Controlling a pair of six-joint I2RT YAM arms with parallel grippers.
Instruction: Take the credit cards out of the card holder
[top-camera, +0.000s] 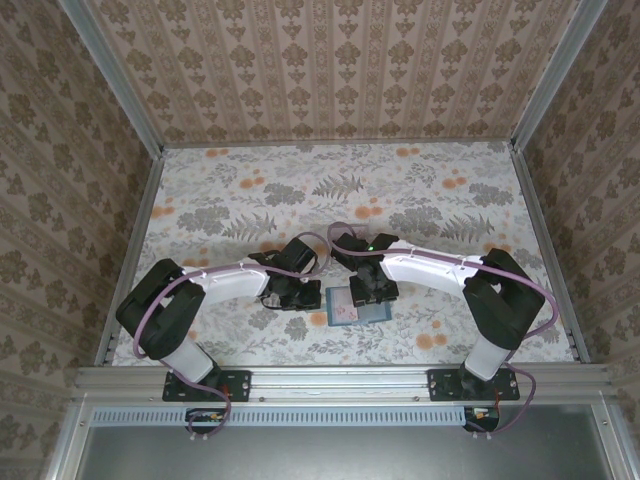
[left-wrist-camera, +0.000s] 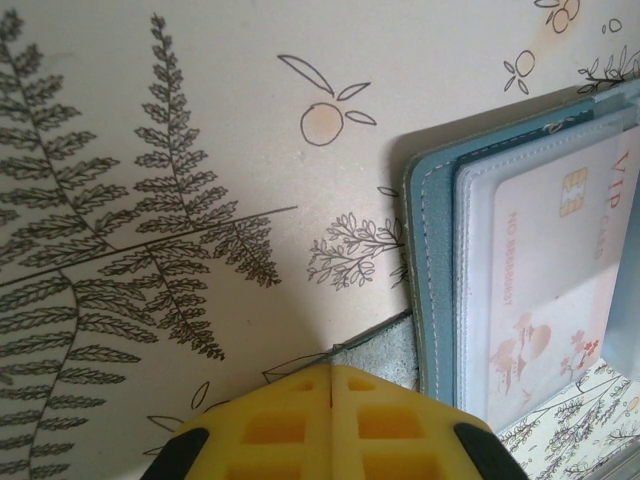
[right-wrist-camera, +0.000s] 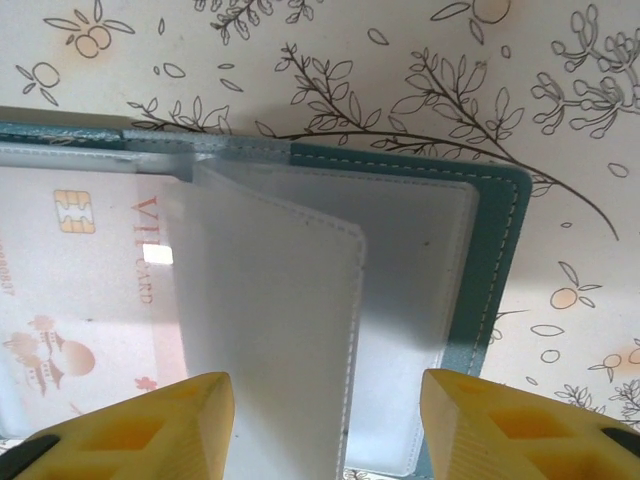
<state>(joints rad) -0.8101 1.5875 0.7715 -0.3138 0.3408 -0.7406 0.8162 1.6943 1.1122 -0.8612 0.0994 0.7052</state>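
Note:
The teal card holder (top-camera: 374, 311) lies open on the flowered table between my two grippers. A pinkish-white credit card (left-wrist-camera: 560, 270) marked VIP sits inside a clear sleeve on one panel, and the same credit card (right-wrist-camera: 80, 290) shows in the right wrist view. My left gripper (left-wrist-camera: 332, 366) is shut, with the corner of a grey flap (left-wrist-camera: 390, 348) of the card holder (left-wrist-camera: 432, 260) ending right at its fingertips. My right gripper (right-wrist-camera: 328, 405) is open above the card holder (right-wrist-camera: 497, 260), its yellow fingers either side of a frosted sleeve page (right-wrist-camera: 270, 300) that stands half lifted.
The left gripper (top-camera: 300, 296) and right gripper (top-camera: 368, 292) are apart near the table's front middle. Patterned walls enclose the table on three sides, and a metal rail (top-camera: 340, 380) runs along the near edge. The floral tablecloth (top-camera: 330, 190) stretches behind the arms.

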